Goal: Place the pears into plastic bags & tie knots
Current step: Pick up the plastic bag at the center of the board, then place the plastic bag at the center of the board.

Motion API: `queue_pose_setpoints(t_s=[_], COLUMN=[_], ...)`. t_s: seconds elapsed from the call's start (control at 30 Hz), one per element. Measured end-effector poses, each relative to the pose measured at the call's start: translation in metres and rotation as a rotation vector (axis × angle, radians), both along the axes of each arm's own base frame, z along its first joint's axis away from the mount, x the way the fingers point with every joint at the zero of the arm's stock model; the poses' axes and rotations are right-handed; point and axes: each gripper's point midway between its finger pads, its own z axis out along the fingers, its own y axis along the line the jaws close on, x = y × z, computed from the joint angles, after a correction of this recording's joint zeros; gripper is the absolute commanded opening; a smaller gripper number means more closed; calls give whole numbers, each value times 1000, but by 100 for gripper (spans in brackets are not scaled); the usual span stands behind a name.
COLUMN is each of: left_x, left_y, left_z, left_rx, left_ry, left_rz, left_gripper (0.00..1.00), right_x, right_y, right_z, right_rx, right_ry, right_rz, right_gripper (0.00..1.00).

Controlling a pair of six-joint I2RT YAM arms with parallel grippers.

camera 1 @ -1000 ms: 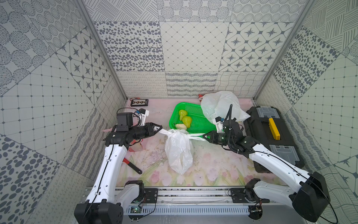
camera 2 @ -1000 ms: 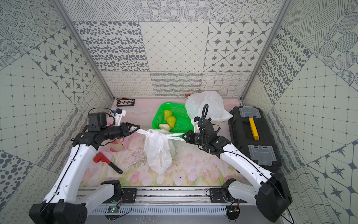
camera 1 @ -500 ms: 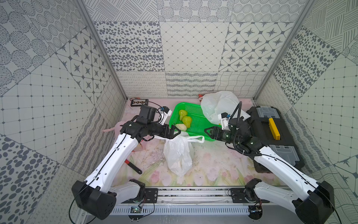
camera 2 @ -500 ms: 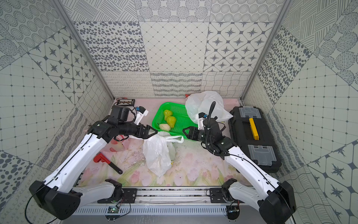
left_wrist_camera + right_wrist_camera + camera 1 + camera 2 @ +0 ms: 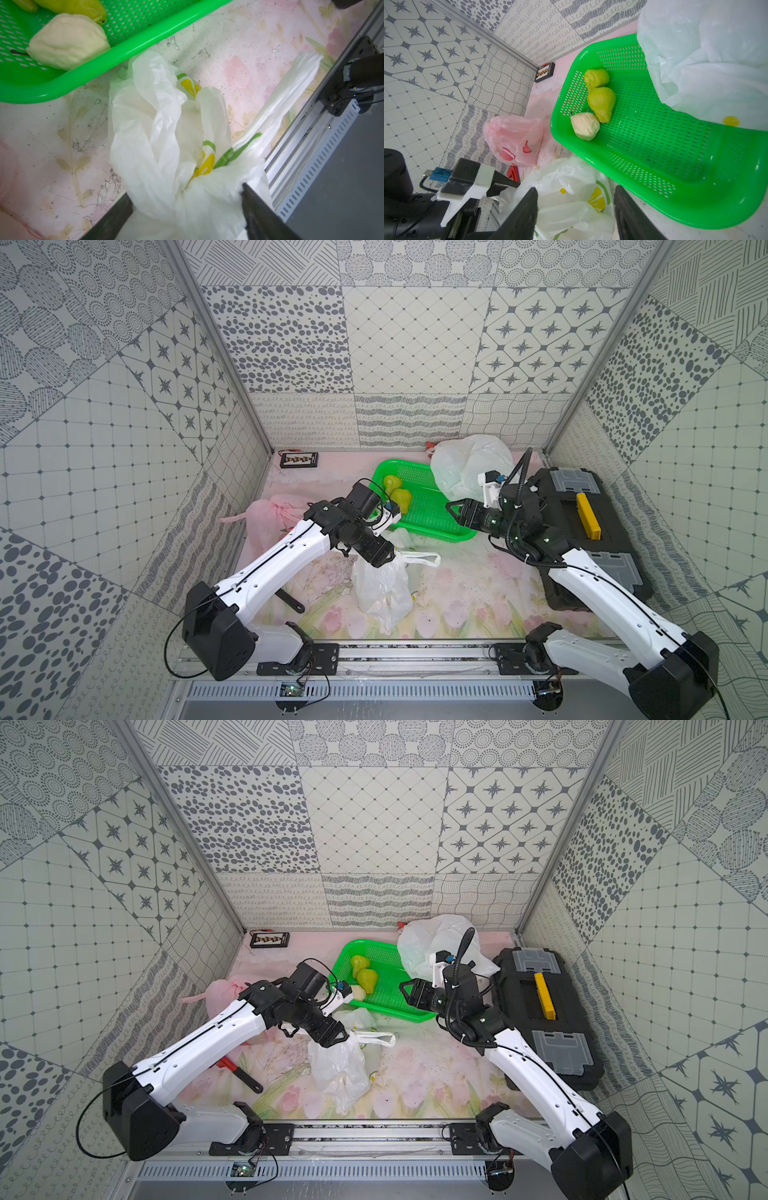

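Observation:
The white lemon-print bag stands mid-table, one handle loop lying loose. My left gripper is closing on its bunched top. My right gripper hovers open and empty over the near rim of the green basket. In the basket lie two green pears and a cream pear. A pink bag sits left. A plain white bag rests at the basket's far right.
A black toolbox with a yellow handle fills the right side. A red-handled wrench lies near the front left, under my left arm. A small black device sits at the back left corner.
The two grippers had the bag's handles stretched apart. The right let go and drew back over the basket. The left swung in, opened, and is now closing on the bag's top.

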Motion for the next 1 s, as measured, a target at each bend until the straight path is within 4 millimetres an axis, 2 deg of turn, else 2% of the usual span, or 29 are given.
queue_pose_setpoints(t_s=[0.03,0.13,0.23,0.37,0.43,0.5,0.6,0.73,0.9,1.0], left_x=[-1,-4,-4,3,12,30,68,136,218,255], left_y=[0,2,4,13,22,35,53,78,111,128], left_z=[1,12,44,108,138,165,187,187,161,145], left_rx=[7,11,-27,-125,-172,-196,-192,-140,-71,-28], left_ry=[-11,-41,-103,-222,-288,-354,-407,-426,-414,-410], left_rz=[-15,-46,-51,-15,31,108,229,387,542,604], left_gripper=[0,0,0,0,0,0,0,0,0,0], right_x=[1,6,15,34,45,57,73,92,116,130], right_y=[0,-5,-21,-58,-74,-86,-92,-98,-120,-134], right_z=[0,0,2,13,19,24,31,32,14,-3], right_rx=[-1,-8,-26,-38,-50,-79,-134,-222,-413,-536], right_ry=[0,0,1,-7,-14,-14,-10,7,104,153], right_rz=[-2,-20,-79,-206,-269,-322,-360,-387,-479,-530], right_gripper=[61,61,60,60,60,60,62,68,76,78])
